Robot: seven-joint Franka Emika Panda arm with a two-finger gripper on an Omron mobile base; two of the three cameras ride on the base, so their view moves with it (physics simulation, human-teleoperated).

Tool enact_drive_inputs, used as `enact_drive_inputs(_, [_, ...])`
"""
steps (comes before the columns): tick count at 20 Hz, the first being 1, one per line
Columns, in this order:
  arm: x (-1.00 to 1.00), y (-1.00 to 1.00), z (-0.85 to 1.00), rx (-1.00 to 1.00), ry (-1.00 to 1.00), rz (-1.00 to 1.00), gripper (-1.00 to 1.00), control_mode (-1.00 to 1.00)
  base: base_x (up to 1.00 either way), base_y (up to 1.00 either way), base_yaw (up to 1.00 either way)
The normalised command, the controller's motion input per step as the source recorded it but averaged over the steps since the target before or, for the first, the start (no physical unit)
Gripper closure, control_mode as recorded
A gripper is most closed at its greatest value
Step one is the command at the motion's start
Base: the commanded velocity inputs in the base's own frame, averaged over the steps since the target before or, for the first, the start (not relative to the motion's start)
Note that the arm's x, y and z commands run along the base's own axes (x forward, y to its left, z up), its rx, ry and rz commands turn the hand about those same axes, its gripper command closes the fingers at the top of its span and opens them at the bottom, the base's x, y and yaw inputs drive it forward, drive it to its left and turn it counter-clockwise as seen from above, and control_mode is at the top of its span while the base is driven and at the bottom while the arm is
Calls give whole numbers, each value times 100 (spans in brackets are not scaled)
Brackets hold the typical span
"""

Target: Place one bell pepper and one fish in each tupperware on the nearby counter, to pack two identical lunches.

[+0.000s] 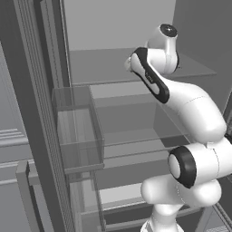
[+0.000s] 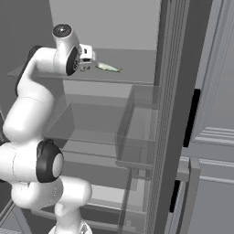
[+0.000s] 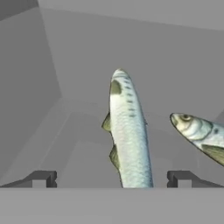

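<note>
Where the hand view begins, the two dark fingers (image 3: 112,178) are seen spread wide apart, one tip at 8 o'clock and the other at 4 o'clock, with nothing pinched between them. Between the tips, a fish (image 3: 127,131) is laid lengthwise on a grey shelf (image 3: 78,148), its body running from 6 o'clock up toward 12 o'clock; no contact with either tip is seen. Just beside it, at 3 o'clock, the head of a second fish (image 3: 199,131) is seen, angled and cut off by the frame edge. Behind both, the grey back wall of the fridge (image 3: 131,43) is shown.

In the right base view, the arm (image 2: 32,109) is raised from 7 o'clock to 11 o'clock, and the hand is held level with the top shelf, at the shelf's front edge. A fish (image 2: 109,68) is seen lying on that shelf just past the hand, at 12 o'clock. Clear bins (image 2: 137,132) are hung on the open door at 3 o'clock of the arm.

In the left base view, the arm (image 1: 190,113) is seen reaching toward 12 o'clock, with door bins (image 1: 77,131) at 9 o'clock.
</note>
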Motion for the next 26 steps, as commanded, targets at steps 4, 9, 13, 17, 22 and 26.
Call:
enact_drive_inputs(4, [36,0,15,0,0,-12,-100,-100,0,0,0])
enact_drive_inputs(9, [34,0,-17,0,6,-9,-100,-100,0,0,0])
enact_drive_inputs(13, [17,0,-31,0,4,-1,-100,-100,0,0,0])
enact_drive_inputs(17, [6,0,-31,0,2,0,100,-100,0,0,0])
enact_drive_inputs(22, [0,-6,-29,0,0,0,100,-100,0,0,0])
enact_drive_inputs(26, [-8,0,-22,0,2,0,100,-100,0,0,0])
